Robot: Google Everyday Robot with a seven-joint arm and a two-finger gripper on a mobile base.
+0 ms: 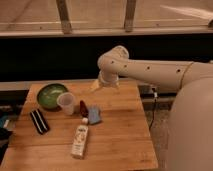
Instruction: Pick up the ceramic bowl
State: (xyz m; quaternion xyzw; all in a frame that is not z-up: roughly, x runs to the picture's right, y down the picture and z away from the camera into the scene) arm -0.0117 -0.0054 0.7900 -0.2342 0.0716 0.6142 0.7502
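Note:
The ceramic bowl (51,95) is round, shallow and green with a paler inside. It sits on the wooden table (120,135) at the far left. A translucent white plastic cup (66,103) stands just right of it, touching or nearly touching its rim. My gripper (105,85) hangs from the white arm (150,72) above the table's back edge, well to the right of the bowl and holding nothing.
A small red item (83,107), a blue packet (94,114), a white bottle lying down (80,140) and a black rectangular object (39,121) lie on the table. A dark wall and window rail run behind. The robot's white body (192,130) fills the right side.

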